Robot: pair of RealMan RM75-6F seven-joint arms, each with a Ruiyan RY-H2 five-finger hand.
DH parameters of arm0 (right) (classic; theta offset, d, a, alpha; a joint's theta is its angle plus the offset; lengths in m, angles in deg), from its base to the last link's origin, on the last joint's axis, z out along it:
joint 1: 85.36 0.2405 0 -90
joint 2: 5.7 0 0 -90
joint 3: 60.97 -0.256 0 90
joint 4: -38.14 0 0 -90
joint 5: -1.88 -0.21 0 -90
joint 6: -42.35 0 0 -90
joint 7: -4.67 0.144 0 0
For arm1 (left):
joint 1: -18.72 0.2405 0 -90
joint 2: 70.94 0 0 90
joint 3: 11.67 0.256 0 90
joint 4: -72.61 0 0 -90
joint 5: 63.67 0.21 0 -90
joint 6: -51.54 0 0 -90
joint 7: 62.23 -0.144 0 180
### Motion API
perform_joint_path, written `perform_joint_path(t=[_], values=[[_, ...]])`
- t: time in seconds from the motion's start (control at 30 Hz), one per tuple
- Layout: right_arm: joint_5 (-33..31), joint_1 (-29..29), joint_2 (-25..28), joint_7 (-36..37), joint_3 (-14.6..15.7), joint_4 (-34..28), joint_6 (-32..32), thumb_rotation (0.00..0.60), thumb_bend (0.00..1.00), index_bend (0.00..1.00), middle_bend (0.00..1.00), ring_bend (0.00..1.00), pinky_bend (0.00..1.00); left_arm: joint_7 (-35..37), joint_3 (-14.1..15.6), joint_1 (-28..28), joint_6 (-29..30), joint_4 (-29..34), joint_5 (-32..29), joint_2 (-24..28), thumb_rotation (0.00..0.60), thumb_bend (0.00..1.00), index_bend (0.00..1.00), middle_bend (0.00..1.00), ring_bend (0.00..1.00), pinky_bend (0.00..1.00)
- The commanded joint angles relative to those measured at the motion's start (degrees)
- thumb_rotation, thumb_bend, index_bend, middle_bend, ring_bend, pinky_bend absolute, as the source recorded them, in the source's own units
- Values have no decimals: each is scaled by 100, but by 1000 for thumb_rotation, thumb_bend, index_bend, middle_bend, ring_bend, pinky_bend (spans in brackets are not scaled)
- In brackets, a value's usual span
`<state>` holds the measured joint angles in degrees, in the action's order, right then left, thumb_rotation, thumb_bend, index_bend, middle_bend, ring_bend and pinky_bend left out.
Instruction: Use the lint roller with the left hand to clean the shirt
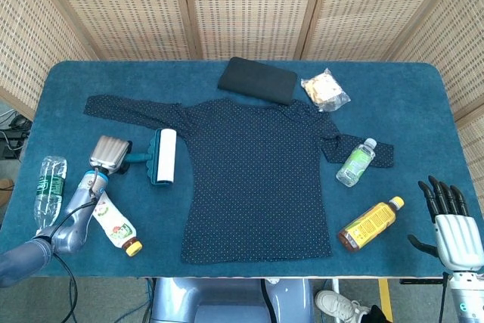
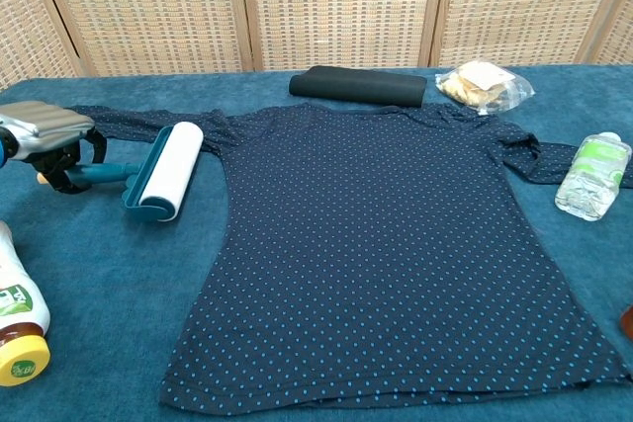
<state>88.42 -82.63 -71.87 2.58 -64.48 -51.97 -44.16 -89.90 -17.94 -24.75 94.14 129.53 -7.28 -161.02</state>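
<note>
The dark blue dotted shirt (image 1: 257,175) (image 2: 396,234) lies flat in the middle of the blue table. The lint roller (image 1: 163,156) (image 2: 163,170), a white roll in a teal holder, sits just left of the shirt's body, below the left sleeve. My left hand (image 1: 110,153) (image 2: 45,135) is at the roller's left end, its dark fingers (image 2: 67,173) wrapped around the teal handle (image 2: 107,173). My right hand (image 1: 451,225) hovers at the table's front right corner, fingers spread and holding nothing.
A folded black cloth (image 1: 257,79) and a snack bag (image 1: 325,90) lie behind the shirt. A clear bottle (image 1: 355,162) rests on the right sleeve, an orange bottle (image 1: 370,225) in front of it. A water bottle (image 1: 49,187) and a yellow-capped bottle (image 1: 115,223) lie by my left arm.
</note>
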Motion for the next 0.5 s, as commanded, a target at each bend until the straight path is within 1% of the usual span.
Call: perform_joint_path(t=[0.03,0.1,0.23,0.4,0.5], values=[[22,-6,20,13,9,-30,-12,600,86,0,0,0,0,-309,-5,-48,0,485,-115,395,600,776,844,755,596,579],[26,-7,29,22,9,-46,-16,600,86,0,0,0,0,-516,-9,-87,1,742,-258,580,600,776,848,755,596,579],[52,-11,56,46,15,-92,-31,600,86,0,0,0,0,-954,-9,-166,76,1458,-643,1039,600,776,852,755,596,579],[159,-22,103,50,47,-205,-89,600,86,0,0,0,0,-1255,32,-187,334,2149,-966,1443,600,776,853,755,596,579],[213,-44,140,54,65,-272,-141,600,86,0,0,0,0,-1383,109,-171,460,2429,-1082,1634,600,776,856,755,596,579]])
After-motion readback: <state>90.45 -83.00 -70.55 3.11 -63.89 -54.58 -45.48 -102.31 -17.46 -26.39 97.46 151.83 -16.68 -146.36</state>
